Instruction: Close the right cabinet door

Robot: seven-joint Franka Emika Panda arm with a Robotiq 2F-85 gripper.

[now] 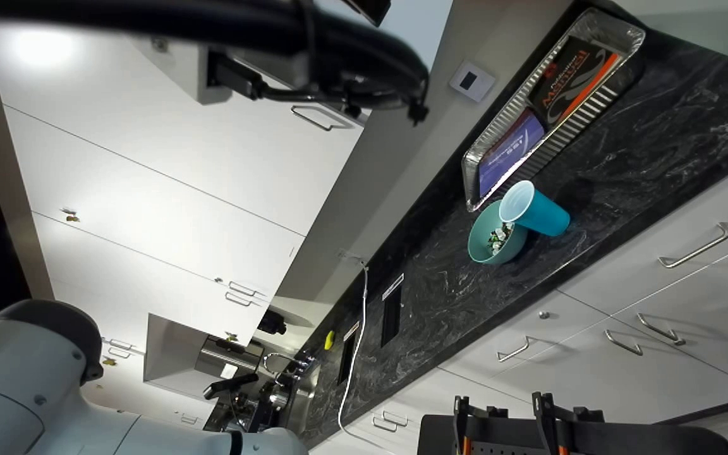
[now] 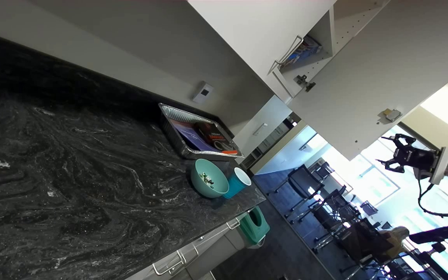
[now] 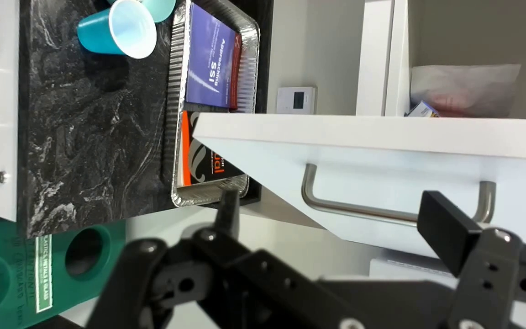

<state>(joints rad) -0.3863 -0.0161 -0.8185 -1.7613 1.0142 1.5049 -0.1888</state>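
Note:
The right cabinet door (image 2: 379,66) is a large plain white panel standing open, its inner face showing in an exterior view. In the wrist view the door (image 3: 267,155) shows its thin edge and its outer face with a metal bar handle (image 3: 354,208). My gripper (image 2: 381,149) is beyond the door's free edge in that exterior view, fingers spread and empty. In the wrist view my gripper (image 3: 329,196) is open before the outer face. Its right finger covers part of the handle; whether they touch cannot be told.
The open cabinet interior (image 3: 468,36) holds a plastic bag. Below, the dark countertop (image 3: 85,183) bears a foil tray (image 1: 629,35) with books, a teal bowl (image 2: 204,186) and a teal cup (image 1: 547,215). Green bins (image 3: 107,269) stand below. A closed neighbouring cabinet door (image 2: 263,23) adjoins the opening.

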